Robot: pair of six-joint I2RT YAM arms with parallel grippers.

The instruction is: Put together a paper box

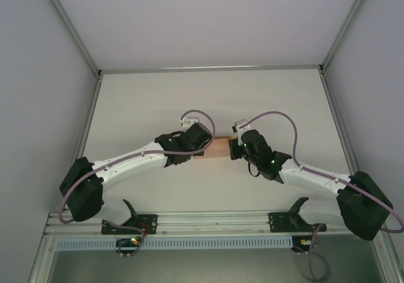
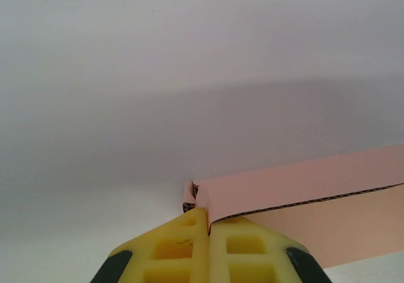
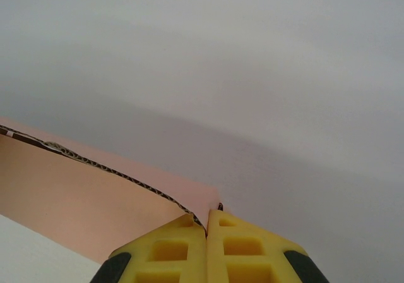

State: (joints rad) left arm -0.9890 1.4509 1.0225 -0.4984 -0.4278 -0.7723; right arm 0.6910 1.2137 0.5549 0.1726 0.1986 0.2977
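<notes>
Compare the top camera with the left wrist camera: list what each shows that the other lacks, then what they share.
Top camera: the left arm and right arm, the right end effector at one end of the paper box, and the mounting rail. Left wrist camera: the yellow fingers pinched shut on a corner of the card, plus its corrugated cut edge. Shared: the paper box and the left end effector gripping it.

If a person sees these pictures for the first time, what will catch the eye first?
The salmon-pink paper box stands out at the middle of the white table, pinched from both sides. The left gripper, with yellow fingers, is shut on its left end, and the right gripper is shut on its right end. The corrugated edge of the card shows in both wrist views.
</notes>
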